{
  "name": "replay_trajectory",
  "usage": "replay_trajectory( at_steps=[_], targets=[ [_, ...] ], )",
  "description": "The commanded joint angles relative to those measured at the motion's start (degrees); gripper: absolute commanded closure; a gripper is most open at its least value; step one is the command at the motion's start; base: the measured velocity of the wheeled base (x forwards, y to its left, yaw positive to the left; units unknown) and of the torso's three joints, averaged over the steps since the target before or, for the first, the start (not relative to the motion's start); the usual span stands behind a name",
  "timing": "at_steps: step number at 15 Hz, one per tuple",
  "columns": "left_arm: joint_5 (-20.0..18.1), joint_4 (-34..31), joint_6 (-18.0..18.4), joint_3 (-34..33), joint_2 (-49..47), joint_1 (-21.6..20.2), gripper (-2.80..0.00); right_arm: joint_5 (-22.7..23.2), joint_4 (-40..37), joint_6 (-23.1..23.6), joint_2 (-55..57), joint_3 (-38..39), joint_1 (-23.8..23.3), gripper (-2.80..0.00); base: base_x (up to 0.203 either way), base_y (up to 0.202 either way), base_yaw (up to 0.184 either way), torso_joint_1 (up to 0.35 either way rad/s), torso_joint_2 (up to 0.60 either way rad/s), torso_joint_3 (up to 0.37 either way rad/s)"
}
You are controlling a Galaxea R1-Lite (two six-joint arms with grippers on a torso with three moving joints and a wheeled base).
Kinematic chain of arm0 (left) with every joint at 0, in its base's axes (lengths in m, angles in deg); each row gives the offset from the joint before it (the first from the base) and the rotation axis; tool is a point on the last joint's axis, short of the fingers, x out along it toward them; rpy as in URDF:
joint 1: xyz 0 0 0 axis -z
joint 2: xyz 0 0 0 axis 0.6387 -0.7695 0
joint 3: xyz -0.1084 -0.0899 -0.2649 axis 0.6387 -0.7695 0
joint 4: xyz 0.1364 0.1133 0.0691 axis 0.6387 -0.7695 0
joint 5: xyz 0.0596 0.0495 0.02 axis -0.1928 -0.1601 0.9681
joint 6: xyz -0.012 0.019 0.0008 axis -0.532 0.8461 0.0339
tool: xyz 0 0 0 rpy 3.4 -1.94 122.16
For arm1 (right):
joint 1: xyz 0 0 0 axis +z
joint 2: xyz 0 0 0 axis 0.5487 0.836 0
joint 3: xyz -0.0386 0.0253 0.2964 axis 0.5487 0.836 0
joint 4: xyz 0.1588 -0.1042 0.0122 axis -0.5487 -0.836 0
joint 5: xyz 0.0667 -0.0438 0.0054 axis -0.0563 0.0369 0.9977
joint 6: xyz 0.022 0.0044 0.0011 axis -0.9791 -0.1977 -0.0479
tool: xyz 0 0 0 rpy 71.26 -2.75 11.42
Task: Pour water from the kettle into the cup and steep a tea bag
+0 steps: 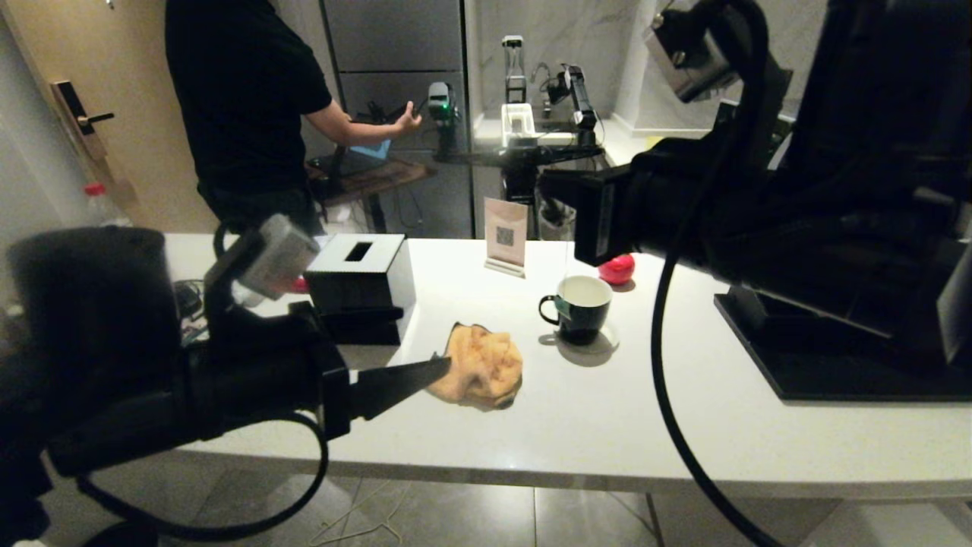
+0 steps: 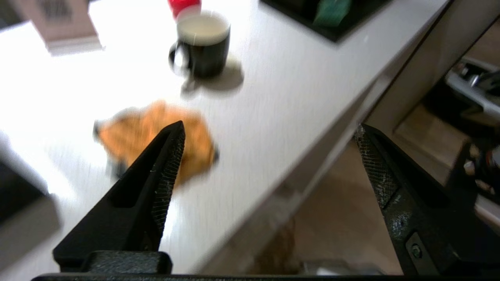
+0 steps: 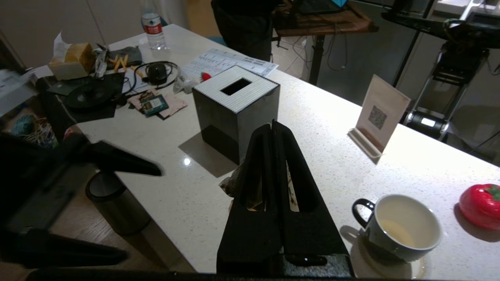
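Black cup (image 1: 579,308) on white desk (image 1: 683,425), mid-far, pale liquid inside, string rising toward right end effector (image 3: 273,130), clenched above it, likely dangling tea bag. Left end effector (image 2: 269,156) released, empty, near desk edge by orange cloth (image 1: 480,366). Kettle unseen.

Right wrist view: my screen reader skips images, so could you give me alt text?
The shut right gripper hangs over a white table, above a black mug holding pale liquid. Nearby stand a red tomato-shaped object, a black tissue box and a QR-code sign.
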Motion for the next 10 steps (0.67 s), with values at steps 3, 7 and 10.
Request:
replay_trajectory(
  at_steps=[3,7,10],
  targets=[
    [-0.3,9.4,-0.7,2.7,-11.1,2.8,-2.80,0.0,0.3,0.0,1.7,-0.2,0.6,0.00,0.000,0.000,0.000,0.000,0.00,0.000],
    [-0.4,15.8,-0.8,4.2,-16.6,6.0,-2.80,-0.1,0.3,0.0,1.7,0.4,2.1,0.00,0.000,0.000,0.000,0.000,0.00,0.000],
    [-0.4,19.7,-1.8,4.2,-19.5,8.2,-2.80,-0.1,0.3,0.0,2.3,-0.1,3.0,0.00,0.000,0.000,0.000,0.000,0.00,0.000]
  ],
)
